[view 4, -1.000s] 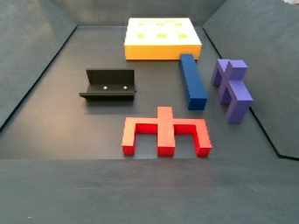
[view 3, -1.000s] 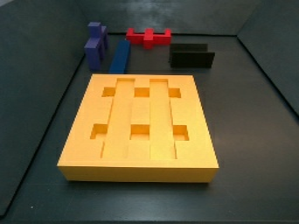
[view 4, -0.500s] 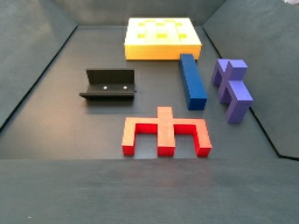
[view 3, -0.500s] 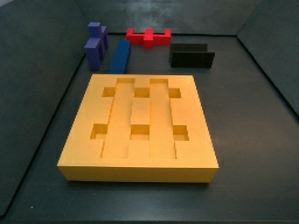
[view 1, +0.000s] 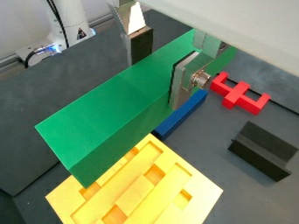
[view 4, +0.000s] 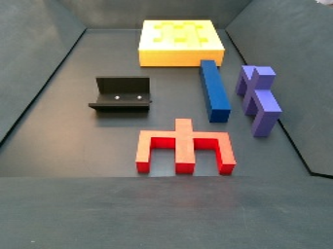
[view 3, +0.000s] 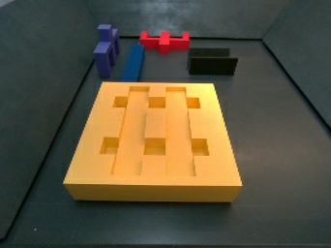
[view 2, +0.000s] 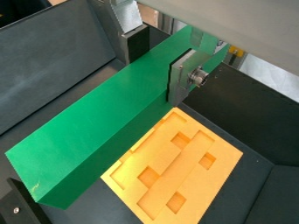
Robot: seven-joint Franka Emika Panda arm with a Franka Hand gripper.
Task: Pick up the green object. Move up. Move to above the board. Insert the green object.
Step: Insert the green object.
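Observation:
The green object (view 1: 111, 118) (view 2: 93, 131) is a long plain green bar, and in both wrist views my gripper (view 1: 162, 66) (view 2: 158, 61) is shut on it, one silver finger (view 1: 187, 77) pressed flat against its side. The bar hangs high over the floor, crossing above one edge of the board (view 1: 176, 175) (view 2: 176, 166). The board is a thick orange-yellow block with grooves and square holes (view 3: 153, 189) (view 4: 182, 58). Neither side view shows the gripper or the green object.
A blue bar (view 3: 134, 62) (view 4: 213, 89) lies beyond the board beside a purple piece (view 3: 105, 48) (view 4: 259, 97). A red piece (view 3: 165, 42) (view 4: 186, 148) and the dark fixture (view 3: 212, 62) (view 4: 123, 94) stand on the floor near them.

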